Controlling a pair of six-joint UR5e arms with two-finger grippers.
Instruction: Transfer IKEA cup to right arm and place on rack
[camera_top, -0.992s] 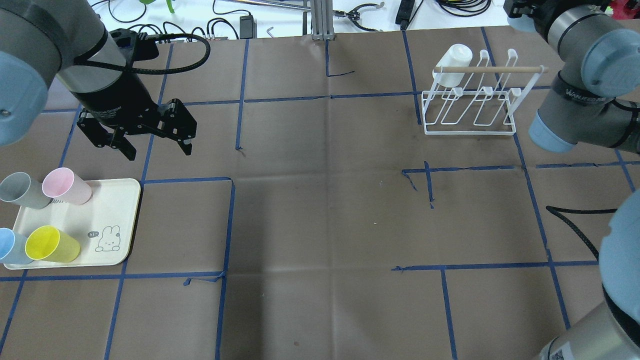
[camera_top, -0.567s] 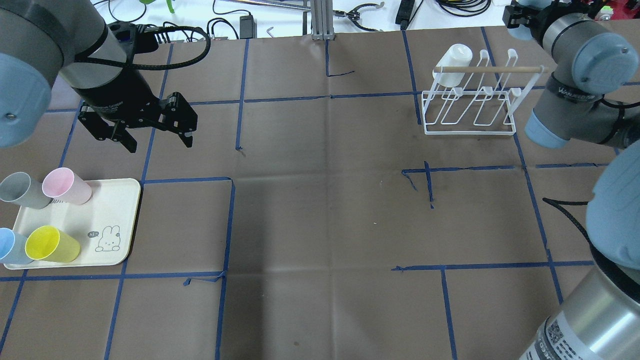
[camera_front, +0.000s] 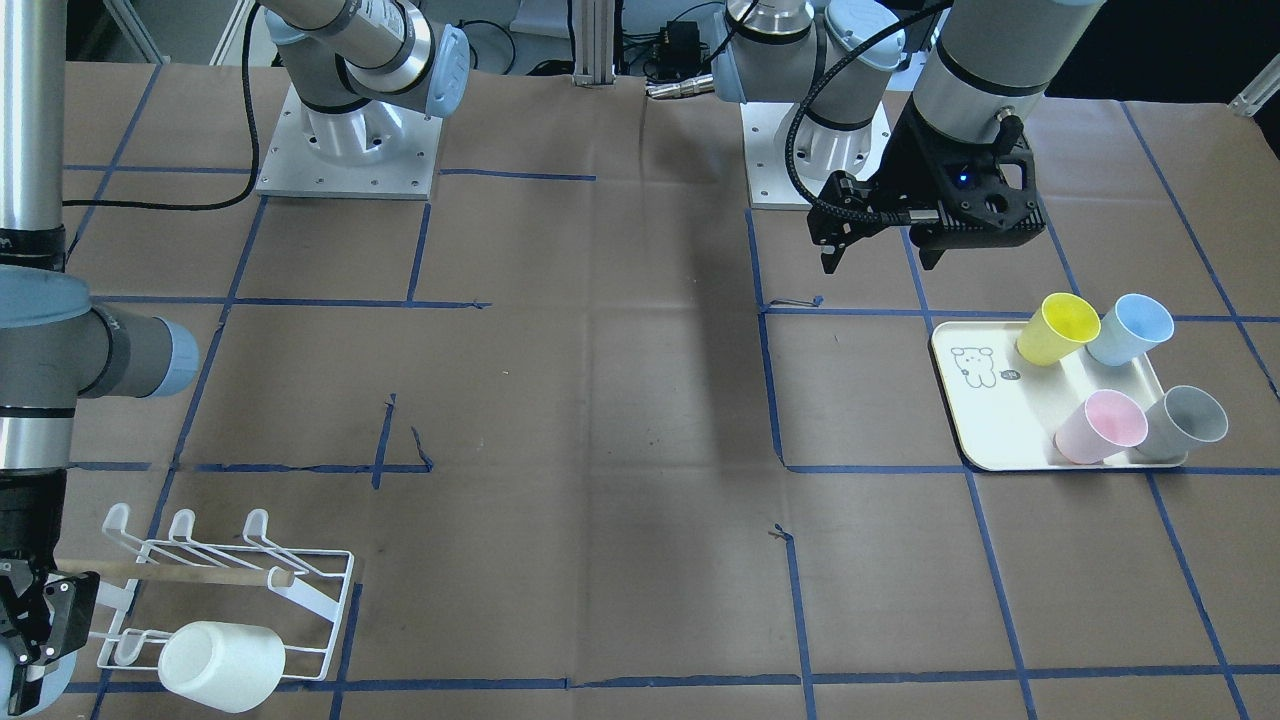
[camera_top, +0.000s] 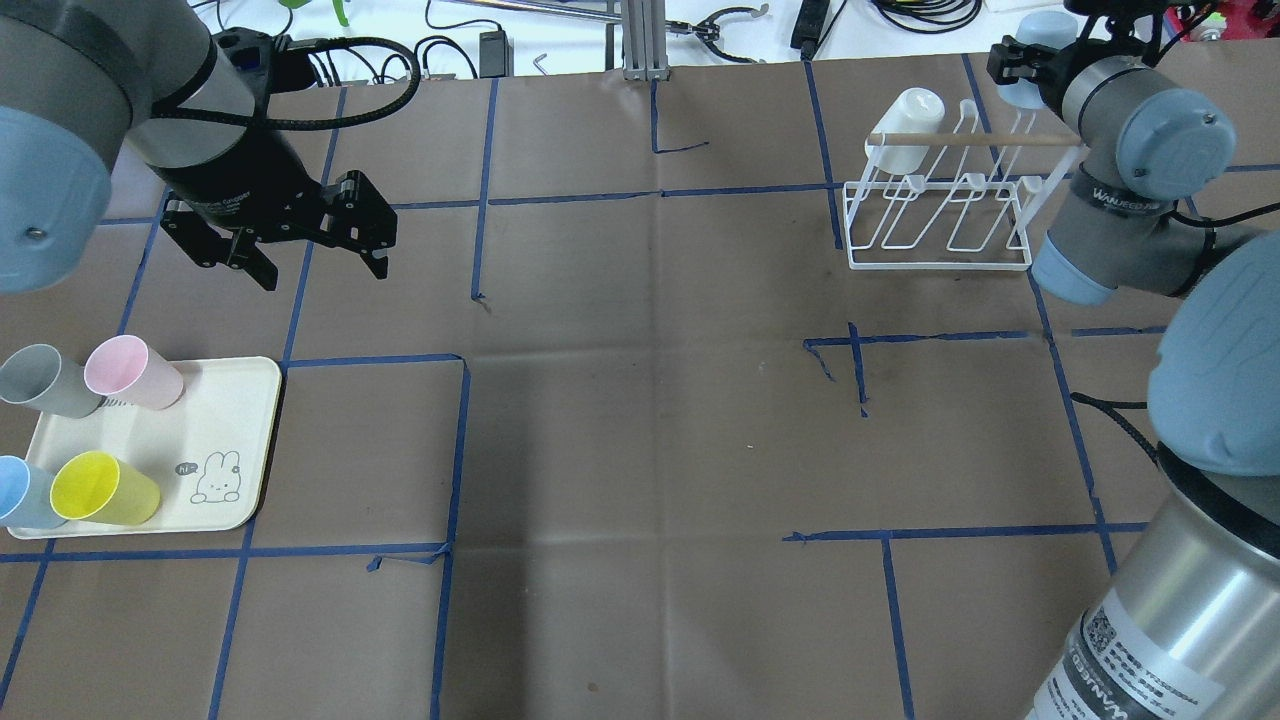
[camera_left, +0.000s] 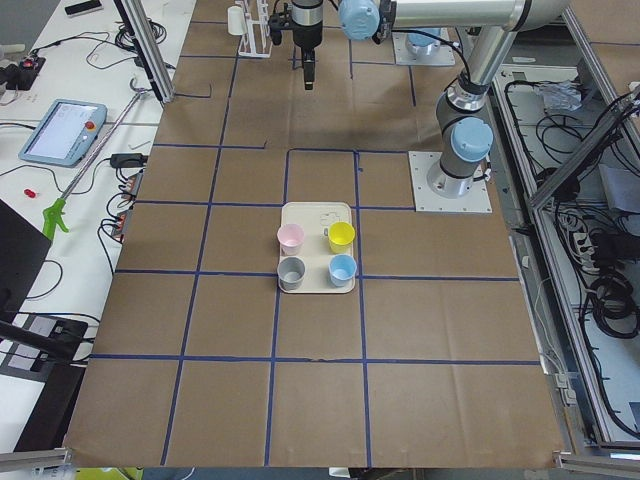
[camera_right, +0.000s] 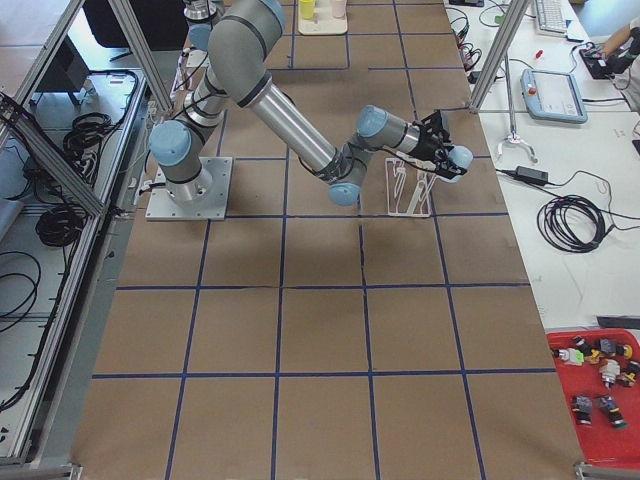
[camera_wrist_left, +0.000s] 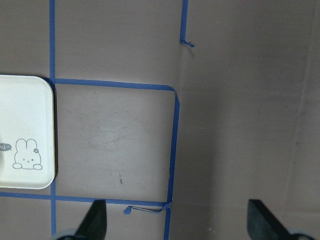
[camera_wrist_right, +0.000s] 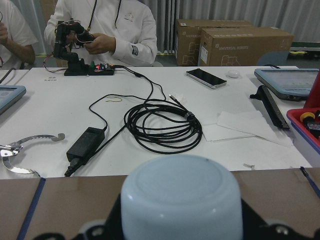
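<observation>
Cup (camera_wrist_right: 182, 200) hides most of the right gripper (camera_top: 1022, 45) pinching it near the far right corner; left gripper (camera_top: 320, 288) hangs spread.

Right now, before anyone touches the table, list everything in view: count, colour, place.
table: 1, brown, blue tape grid
tray: 1, cream, robot's left
tray cups: 4, grey, pink, blue, yellow, upright on tray
rack: 1, white wire, robot's far right
white cup: 1, on rack
held cup: 1, pale blue, in right claw
cable coil: 1, black, bench beyond table
people: 2, white tops, at bench
left claw: 1, black, open, empty, beyond tray
right claw: 1, black, shut on held cup, beside rack
</observation>
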